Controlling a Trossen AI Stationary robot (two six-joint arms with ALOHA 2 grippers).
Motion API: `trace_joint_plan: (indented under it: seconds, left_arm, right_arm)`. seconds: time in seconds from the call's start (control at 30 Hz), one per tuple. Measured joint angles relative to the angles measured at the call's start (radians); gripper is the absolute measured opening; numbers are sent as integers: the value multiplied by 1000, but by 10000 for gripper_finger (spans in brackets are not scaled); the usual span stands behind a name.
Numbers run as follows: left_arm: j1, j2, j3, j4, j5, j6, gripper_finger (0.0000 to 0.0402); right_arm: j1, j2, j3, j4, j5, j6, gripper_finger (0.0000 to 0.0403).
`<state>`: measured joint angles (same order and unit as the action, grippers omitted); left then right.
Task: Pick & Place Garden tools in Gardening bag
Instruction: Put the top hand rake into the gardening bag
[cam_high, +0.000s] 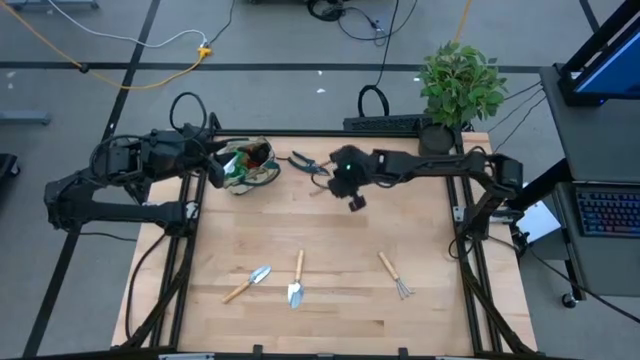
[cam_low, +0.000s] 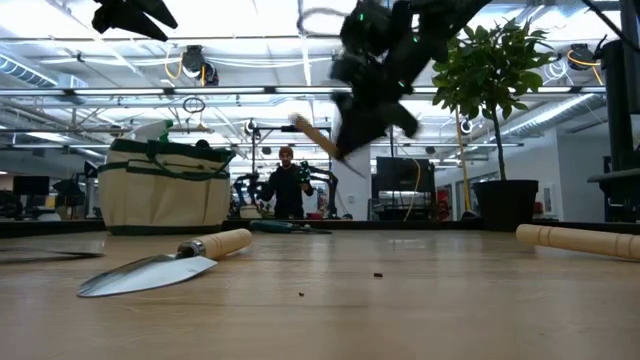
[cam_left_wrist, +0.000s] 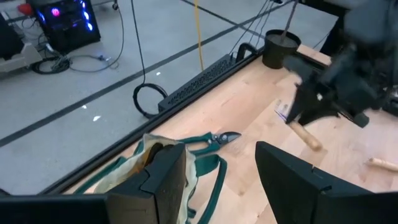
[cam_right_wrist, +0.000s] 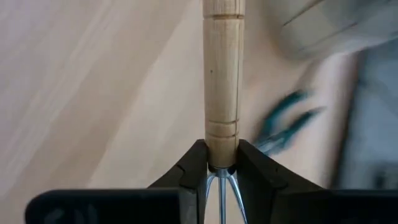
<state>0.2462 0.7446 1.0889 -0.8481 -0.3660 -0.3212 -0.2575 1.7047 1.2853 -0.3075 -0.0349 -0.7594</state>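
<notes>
Across the pale wooden surface (cam_high: 330, 230) we are seeing two trowels (cam_high: 270, 283) and a fork rake (cam_high: 394, 275) lying well apart from the right gripper (cam_right_wrist: 222, 163), which is clamping a wooden-handled fork (cam_right_wrist: 221, 87) in the air. Beyond it, pruning shears (cam_high: 308, 164) are lying beside the gardening bag (cam_high: 248, 166), where the left gripper (cam_left_wrist: 217, 180) is hovering, jaws parted, holding nothing.

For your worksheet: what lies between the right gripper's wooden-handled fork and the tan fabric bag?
The dark pruning shears lie on the table there, seen in the high view.
</notes>
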Motion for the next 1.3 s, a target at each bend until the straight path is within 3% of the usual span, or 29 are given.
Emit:
trace_joint_plan:
  seconds: [0.37,0.57,0.97,1.3]
  left_arm:
    - [0,121,-1,126,63,138,198]
    - [0,187,-1,243,165,192,198]
    - [0,351,-1,554,390,241,198]
    - [0,422,-1,664,424,235,198]
  right_arm:
    - [-84,-21,-2,442,-285,496,55]
    - [-89,-21,-2,610,-402,702,55]
    - [-66,-22,-1,683,-415,785,55]
    - [-62,-23,-1,692,-416,800,53]
